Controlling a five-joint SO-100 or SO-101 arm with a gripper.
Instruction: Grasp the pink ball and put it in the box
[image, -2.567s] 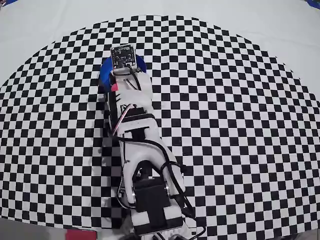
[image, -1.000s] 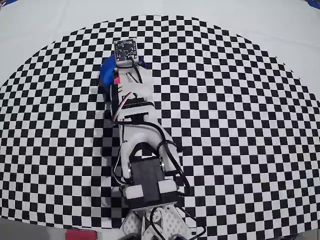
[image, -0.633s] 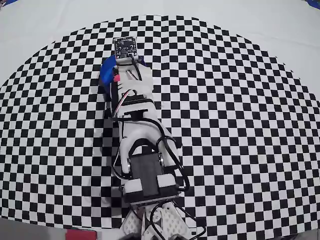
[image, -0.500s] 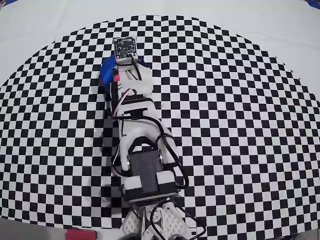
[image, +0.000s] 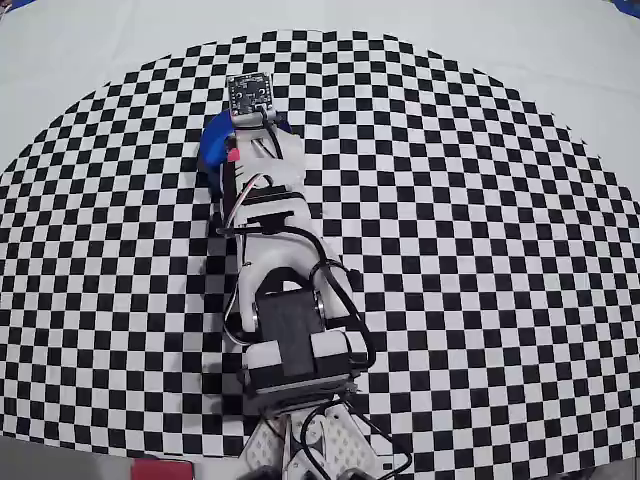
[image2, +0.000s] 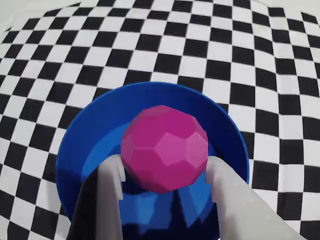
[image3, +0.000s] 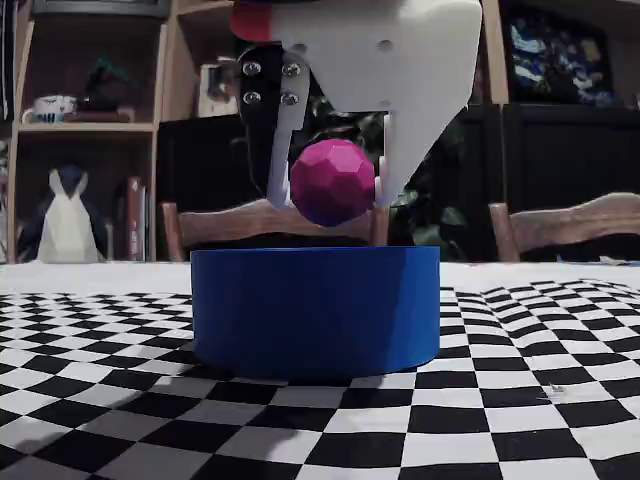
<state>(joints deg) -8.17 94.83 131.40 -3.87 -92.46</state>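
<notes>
**Ball held over the tub: the release is where it can slip**

Behind the black-and-white checkered surface (image3: 520, 400) we see dark shelves, wooden chair backs and a paper penguin figure (image3: 68, 218). On the cloth stands the round, shallow, bright blue tub (image3: 315, 308), the box of the task. Above its opening the white two-finger pincer (image3: 332, 205) is closed on the small faceted magenta-pink ball (image3: 333, 182), clear of the rim in the fixed view. In the wrist view the ball (image2: 165, 148) sits between both fingers (image2: 111, 180) with the blue floor (image2: 150, 210) beneath it.

We judge the risks modest. The ball hangs above the low wall, so a drop from this height could bounce it out. In the wrist view it seems nearer the back rim; an off-centre release might clip the wall. If the fingers part unevenly, the ball may be nudged sideways.
</notes>
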